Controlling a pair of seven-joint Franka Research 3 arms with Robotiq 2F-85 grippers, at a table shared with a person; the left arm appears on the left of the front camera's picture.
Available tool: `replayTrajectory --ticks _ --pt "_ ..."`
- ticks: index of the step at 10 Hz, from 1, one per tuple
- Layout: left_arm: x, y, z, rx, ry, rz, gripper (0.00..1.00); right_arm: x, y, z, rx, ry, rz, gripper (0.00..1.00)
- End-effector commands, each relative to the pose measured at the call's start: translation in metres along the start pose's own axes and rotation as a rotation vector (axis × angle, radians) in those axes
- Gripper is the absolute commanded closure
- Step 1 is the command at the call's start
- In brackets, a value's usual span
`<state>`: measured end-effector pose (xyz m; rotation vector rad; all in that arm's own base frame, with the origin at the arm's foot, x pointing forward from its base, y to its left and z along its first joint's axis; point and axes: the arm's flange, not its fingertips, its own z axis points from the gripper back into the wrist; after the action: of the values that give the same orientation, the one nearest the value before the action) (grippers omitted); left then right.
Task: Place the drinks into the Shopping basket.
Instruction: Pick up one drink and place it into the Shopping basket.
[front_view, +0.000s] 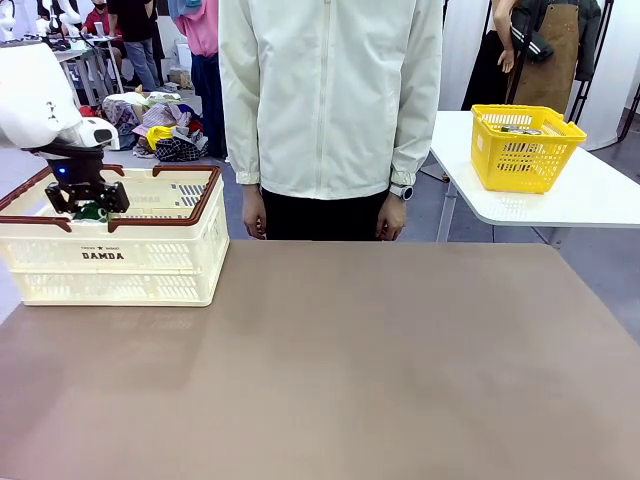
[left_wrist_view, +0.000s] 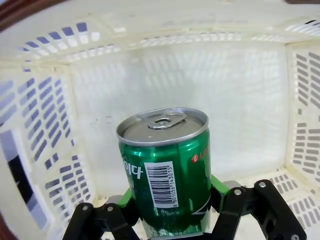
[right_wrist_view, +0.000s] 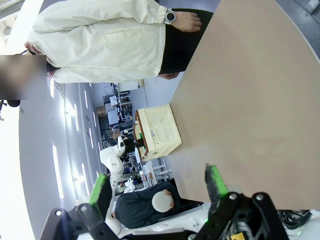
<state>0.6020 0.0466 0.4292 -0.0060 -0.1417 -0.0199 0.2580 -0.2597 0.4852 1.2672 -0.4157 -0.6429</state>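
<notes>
Closest to the lens in the left wrist view, a green drink can (left_wrist_view: 165, 170) with a silver top and a barcode is clamped between the green pads of the left gripper (left_wrist_view: 172, 212). It is held inside the Shopping basket (left_wrist_view: 240, 90), with cream slotted walls seen all round, apparently so that it can be set down rather than dropped. Whether it touches the bottom cannot be told. In the front view the basket is seen at the far left of the table (front_view: 380, 360). The right gripper (right_wrist_view: 157, 187) is spread wide and empty above the table, seemingly parked out of the way. A person (front_view: 330, 100) is stood at the far edge, hands down.
</notes>
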Motion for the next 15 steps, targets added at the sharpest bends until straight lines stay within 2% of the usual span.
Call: replayTrajectory --ticks 1,8,9,10,11,15 --pt "0.012 0.005 0.001 -0.019 0.038 0.022 1.0 0.0 0.001 0.002 0.005 0.008 0.027 0.0" --pt "0.021 0.003 -0.026 0.035 0.099 0.052 1.0 0.0 0.001 0.002 0.005 0.008 0.027 0.0" --pt "0.022 0.002 -0.026 0.039 0.097 0.048 0.88 0.0 0.001 0.002 0.005 0.008 0.027 0.0" --pt "0.022 0.002 -0.027 0.043 0.097 0.046 0.31 0.0 0.001 0.002 0.005 0.008 0.027 0.0" --pt "0.021 0.001 -0.027 0.046 0.093 0.043 0.0 0.0 0.001 0.002 0.005 0.008 0.027 0.0" --pt "0.02 0.001 -0.026 0.044 0.081 0.043 0.0 0.0 0.001 0.002 0.005 0.008 0.027 0.0"
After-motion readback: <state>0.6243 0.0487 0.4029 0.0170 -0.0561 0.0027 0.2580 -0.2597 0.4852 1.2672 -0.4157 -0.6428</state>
